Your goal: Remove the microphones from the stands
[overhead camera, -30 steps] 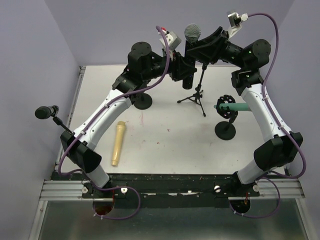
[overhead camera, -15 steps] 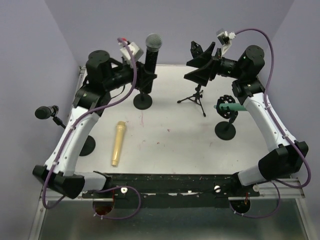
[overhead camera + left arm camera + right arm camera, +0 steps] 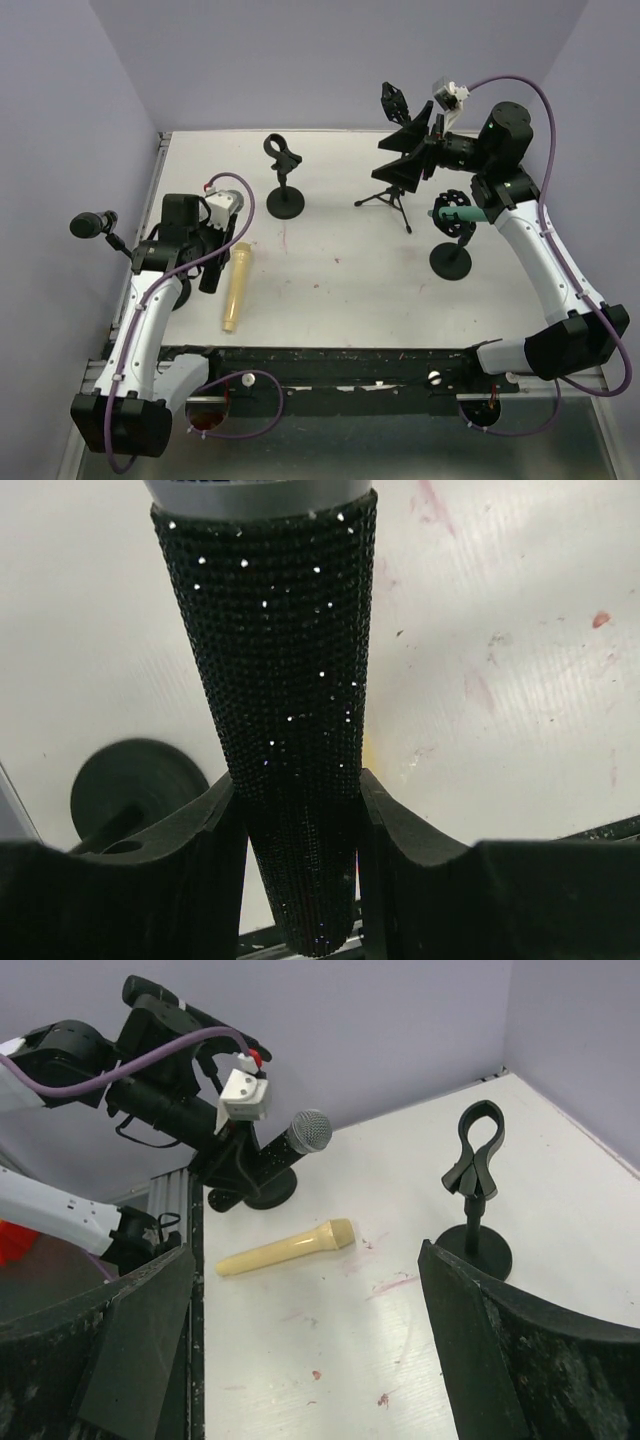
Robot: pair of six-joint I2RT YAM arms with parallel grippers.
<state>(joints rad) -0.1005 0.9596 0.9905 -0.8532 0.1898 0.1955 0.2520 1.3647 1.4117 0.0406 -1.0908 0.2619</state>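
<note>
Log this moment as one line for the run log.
left hand: shut on microphone | right hand: open, holding nothing | stand: clip bare | task: microphone off stand

A robotics lab cell: plain lilac walls box in a stained white table.

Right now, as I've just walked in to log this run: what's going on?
The left gripper is clamped on the black microphone, low over the table's left side beside the yellow microphone lying there. The clip stand at the back is empty, so the microphone is off it. The right gripper hangs open by the tripod.
</note>
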